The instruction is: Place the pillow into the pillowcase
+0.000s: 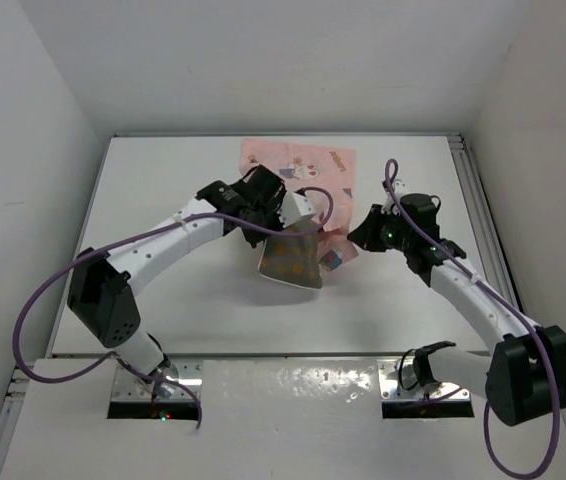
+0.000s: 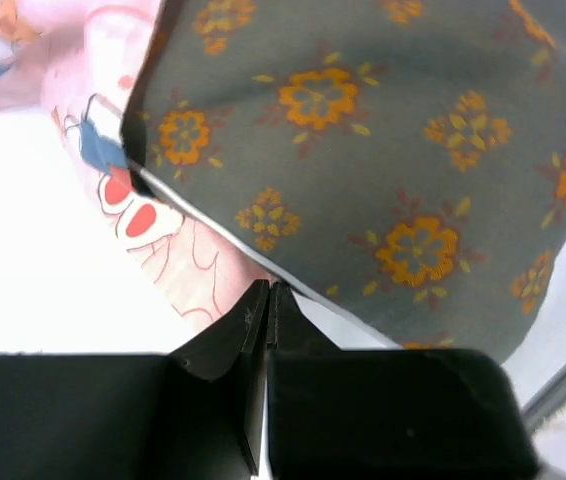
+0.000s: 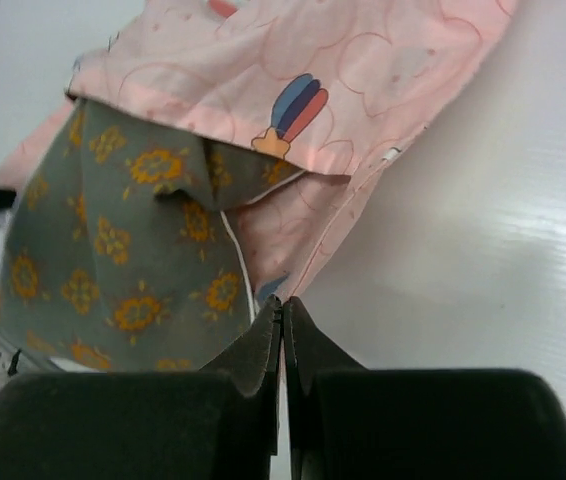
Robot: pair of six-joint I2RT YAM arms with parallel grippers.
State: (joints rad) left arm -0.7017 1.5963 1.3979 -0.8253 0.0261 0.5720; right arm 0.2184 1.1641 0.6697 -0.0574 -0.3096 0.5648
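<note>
1. Pillow [image 1: 291,262] hangs above mid-table. Its far end is tucked under the open hem of the pillowcase [image 1: 298,165], and its near end sticks out toward the arm bases.
2. The pillowcase lies flat beyond it, running on toward the far side, so we read the way in as straight away from the bases.
3. The left gripper [image 1: 281,228] is at the pillow's far-left corner, right at the case mouth. Its jaws are together, tips at the piped edge. Cloth is pinched there.
4. The right gripper [image 1: 356,240] is just beside the pillow's right edge, where pink cloth bunches. Its jaws are together too, tips at the hem, and a pinch is not clear.
5. Both arms are about equally near. The left is over the pillow, the right at the case's side.
6. We judge the insert part done, since most of the pillow shows outside.
7. The next move likely needs the mouth held open while the pillow is pushed along that far direction.
8. The table [image 1: 183,300] is white and glossy, so we expect thin cloth to slide on it.
9. For room, we see bare table near and to both sides. White walls close in left, right and back.
</note>
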